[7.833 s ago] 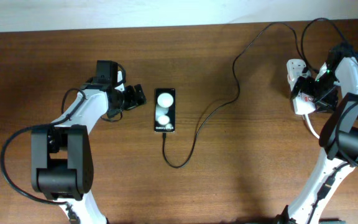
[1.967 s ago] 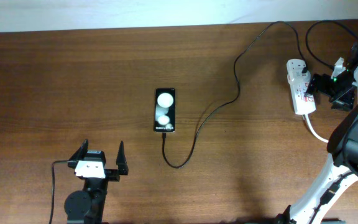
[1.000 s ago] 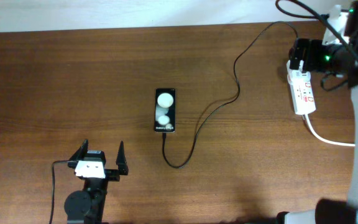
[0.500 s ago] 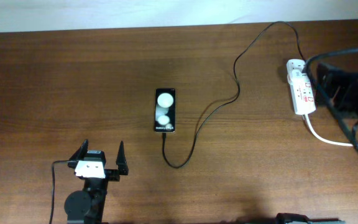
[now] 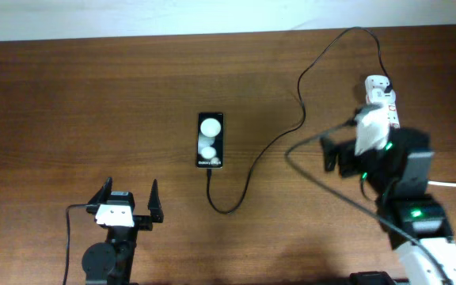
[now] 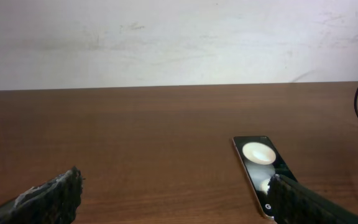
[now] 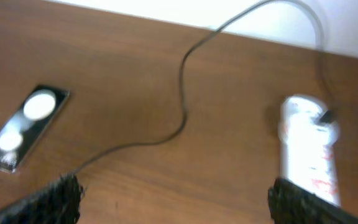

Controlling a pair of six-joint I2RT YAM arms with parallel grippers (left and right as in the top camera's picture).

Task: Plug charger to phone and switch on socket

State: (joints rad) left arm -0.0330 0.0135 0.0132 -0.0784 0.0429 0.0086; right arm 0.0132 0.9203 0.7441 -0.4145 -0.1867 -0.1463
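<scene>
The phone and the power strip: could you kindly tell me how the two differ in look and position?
The phone is black, its screen showing two white blobs; the power strip is white with red marks. The phone lies mid-table, fully visible overhead; the power strip lies far right, partly hidden by the right arm. Both lie flat on the wooden table, with the black cable running between them.

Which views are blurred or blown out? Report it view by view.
Right wrist: blurred throughout, the socket smeared, its red marks unreadable. Left wrist: sharp on the phone, though its white screen blobs are blown out. Overhead: evenly lit and crisp on the table, with only the right arm clearly motion-blurred.
</scene>
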